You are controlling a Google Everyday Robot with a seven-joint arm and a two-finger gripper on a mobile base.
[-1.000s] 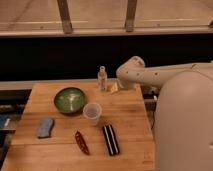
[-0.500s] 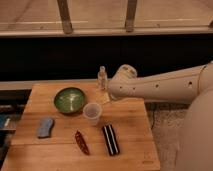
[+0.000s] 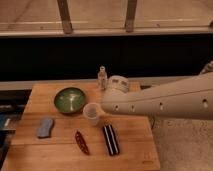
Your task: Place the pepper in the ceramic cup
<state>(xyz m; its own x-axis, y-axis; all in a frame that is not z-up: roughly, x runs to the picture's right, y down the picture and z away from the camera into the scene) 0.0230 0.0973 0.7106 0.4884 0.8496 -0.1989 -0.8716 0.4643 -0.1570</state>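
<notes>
The pepper [image 3: 81, 142] is a small dark red chili lying near the front edge of the wooden table [image 3: 55, 150]. The ceramic cup [image 3: 92, 113] is a small pale cup standing upright at the table's middle, behind and right of the pepper. My white arm [image 3: 165, 102] reaches in from the right across the table. My gripper [image 3: 104, 107] is at the arm's left end, just right of the cup's rim and well above and behind the pepper.
A wide green bowl [image 3: 69, 99] sits left of the cup. A small clear bottle [image 3: 102, 77] stands at the back. A black striped bar [image 3: 111, 139] lies right of the pepper. A blue-grey sponge [image 3: 45, 127] lies at the left.
My arm has swung left and forward over the table, bringing the gripper from the back right to beside the cup. The objects on the table have not moved.
</notes>
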